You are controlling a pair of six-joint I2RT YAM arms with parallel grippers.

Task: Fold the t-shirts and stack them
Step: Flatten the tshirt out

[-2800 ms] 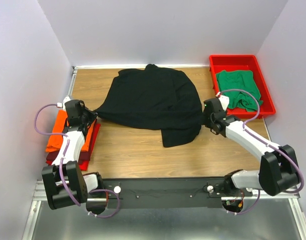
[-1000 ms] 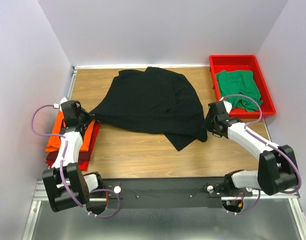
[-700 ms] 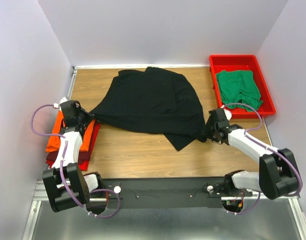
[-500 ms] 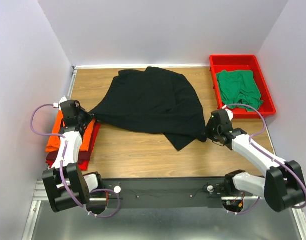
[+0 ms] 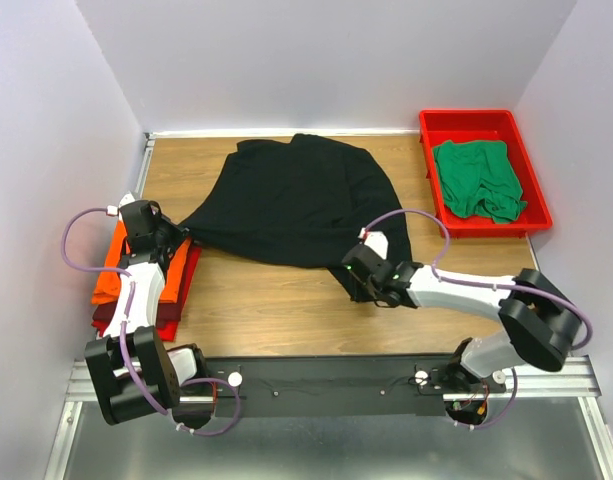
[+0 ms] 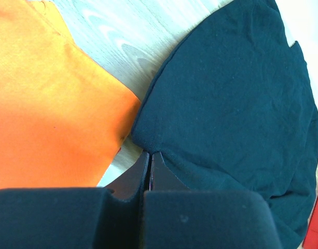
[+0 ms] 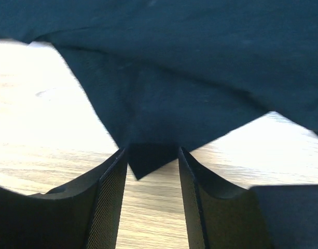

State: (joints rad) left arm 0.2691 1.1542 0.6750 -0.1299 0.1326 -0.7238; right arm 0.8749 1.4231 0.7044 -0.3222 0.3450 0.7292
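R end effector astride blk tee

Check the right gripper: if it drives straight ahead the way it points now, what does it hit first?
The black t-shirt: its near corner lies between the open fingers of the right gripper. Depth beyond it is unclear.

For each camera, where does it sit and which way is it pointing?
Top external: above and behind the arms, looking down on the table; both arms, the black t-shirt and red tray show.
Left wrist: on the left arm, looking along the shut left gripper pinching the black t-shirt's edge beside the orange t-shirt.
Right wrist: on the right arm, looking past the open right gripper straddling the black t-shirt's corner.
Shared: the black t-shirt, in all three.
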